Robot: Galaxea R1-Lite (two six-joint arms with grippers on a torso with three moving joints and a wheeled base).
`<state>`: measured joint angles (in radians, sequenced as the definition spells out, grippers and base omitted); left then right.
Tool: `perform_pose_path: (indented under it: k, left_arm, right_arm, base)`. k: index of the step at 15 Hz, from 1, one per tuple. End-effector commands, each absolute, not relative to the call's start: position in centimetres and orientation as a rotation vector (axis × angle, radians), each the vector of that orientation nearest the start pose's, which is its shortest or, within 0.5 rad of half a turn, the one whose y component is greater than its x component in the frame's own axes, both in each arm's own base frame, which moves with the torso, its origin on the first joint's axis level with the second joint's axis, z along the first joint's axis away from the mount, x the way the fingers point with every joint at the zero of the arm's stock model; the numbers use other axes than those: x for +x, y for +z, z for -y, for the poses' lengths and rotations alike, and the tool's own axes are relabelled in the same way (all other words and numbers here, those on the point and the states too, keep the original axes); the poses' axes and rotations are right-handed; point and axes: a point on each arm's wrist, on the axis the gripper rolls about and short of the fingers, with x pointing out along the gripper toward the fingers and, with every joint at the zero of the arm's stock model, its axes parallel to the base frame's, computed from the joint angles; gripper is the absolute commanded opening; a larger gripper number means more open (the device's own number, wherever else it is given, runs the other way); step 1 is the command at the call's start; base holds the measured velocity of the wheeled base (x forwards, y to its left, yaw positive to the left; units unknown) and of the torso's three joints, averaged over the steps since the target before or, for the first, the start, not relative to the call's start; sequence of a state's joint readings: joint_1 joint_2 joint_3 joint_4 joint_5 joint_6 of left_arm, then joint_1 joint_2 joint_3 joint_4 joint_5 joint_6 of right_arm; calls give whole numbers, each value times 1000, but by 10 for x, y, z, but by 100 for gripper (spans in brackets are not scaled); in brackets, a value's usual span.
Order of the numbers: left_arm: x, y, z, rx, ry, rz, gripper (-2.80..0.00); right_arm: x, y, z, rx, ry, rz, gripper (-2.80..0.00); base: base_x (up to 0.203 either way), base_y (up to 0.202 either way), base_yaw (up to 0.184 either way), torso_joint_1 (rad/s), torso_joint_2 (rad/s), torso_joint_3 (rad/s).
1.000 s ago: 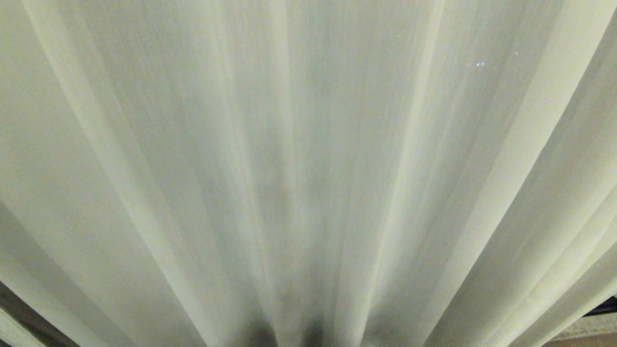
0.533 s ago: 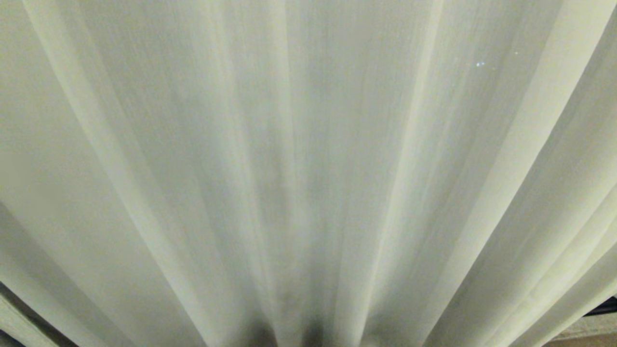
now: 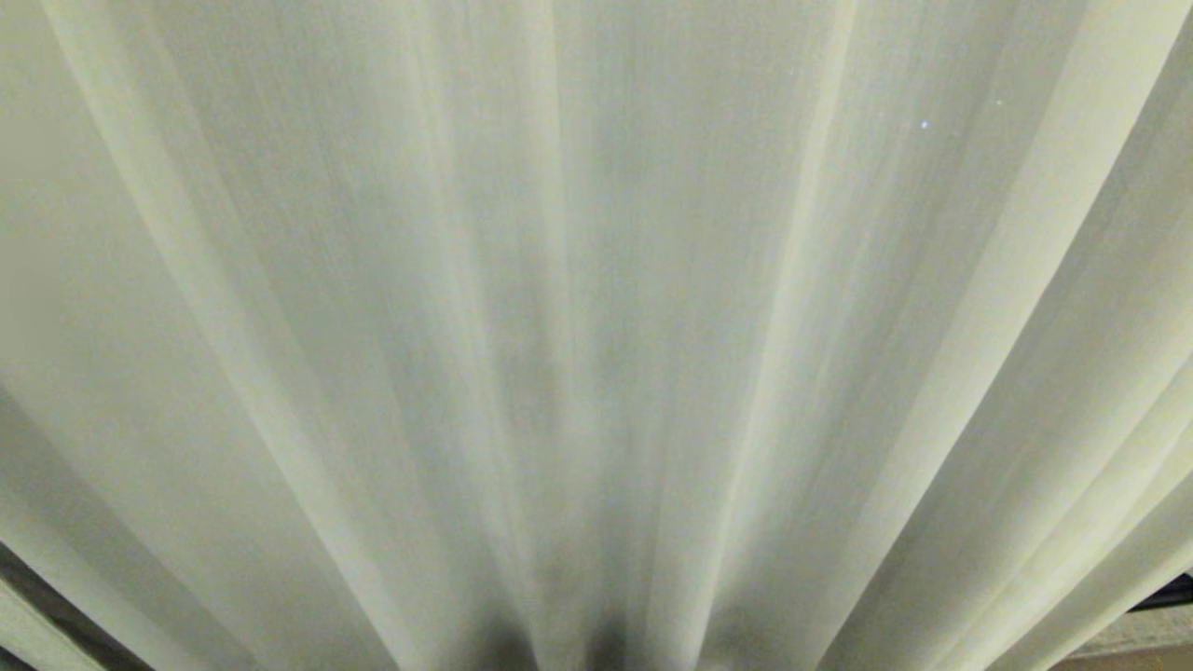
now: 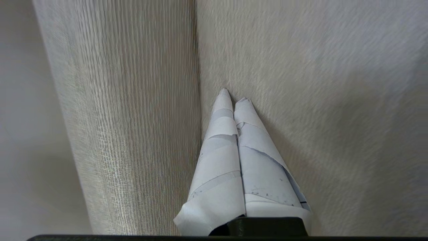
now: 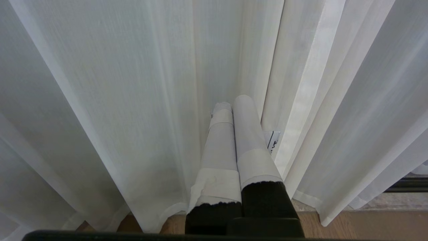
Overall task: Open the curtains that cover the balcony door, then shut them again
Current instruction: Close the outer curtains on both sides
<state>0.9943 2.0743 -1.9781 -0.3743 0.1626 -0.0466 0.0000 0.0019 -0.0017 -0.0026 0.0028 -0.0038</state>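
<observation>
Cream curtains (image 3: 596, 280) hang in long vertical folds and fill the head view; neither arm shows there. In the left wrist view my left gripper (image 4: 232, 95), its fingers wrapped in white tape, is shut with nothing between them. Its tips rest against a coarse woven curtain panel (image 4: 317, 83), right beside a ribbed fold (image 4: 133, 117). My right gripper (image 5: 234, 102) is also shut and empty. It points low into the thin sheer curtain folds (image 5: 117, 83) near a hemmed edge (image 5: 311, 83). The balcony door is hidden behind the fabric.
Wooden floor (image 5: 367, 224) shows under the curtain hems by the right gripper. A dark strip (image 5: 406, 184) runs low behind the fabric there, and another (image 3: 1170, 594) sits at the head view's lower right. A small printed label (image 5: 273, 140) hangs beside the right fingers.
The curtain fold at the head view's lower left corner sways a little. Nothing else has visibly changed.
</observation>
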Motion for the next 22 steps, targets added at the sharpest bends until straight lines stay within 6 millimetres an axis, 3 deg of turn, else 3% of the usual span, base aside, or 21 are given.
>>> perform_pose_path:
  k: [1, 4, 5, 16, 19, 22]
  left_arm:
    - [226, 354, -354, 83, 1143, 307, -280]
    - [226, 351, -355, 80, 1142, 297, -280]
    - [227, 351, -355, 80, 1141, 298, 0]
    - [225, 352, -356, 83, 1142, 305, 0]
    - [217, 362, -344, 85, 1141, 314, 0]
    - [202, 359, -320, 44, 1144, 262, 0]
  right_arm:
    - [-23, 76, 0, -5, 3, 3, -280]
    - [-23, 76, 0, -5, 3, 3, -280]
    - [-23, 76, 0, -5, 3, 3, -280]
    - [-23, 76, 0, -5, 3, 3, -280]
    - [-23, 76, 0, -5, 3, 3, -280]
    - [-23, 76, 0, -5, 3, 3, -280]
  base:
    - [0, 0, 0, 0, 0, 0]
    - [0, 0, 0, 0, 0, 0]
    - [0, 0, 0, 0, 0, 0]
    - [0, 0, 0, 0, 0, 0]
    - [0, 0, 0, 0, 0, 0]
    - [0, 0, 0, 0, 0, 0]
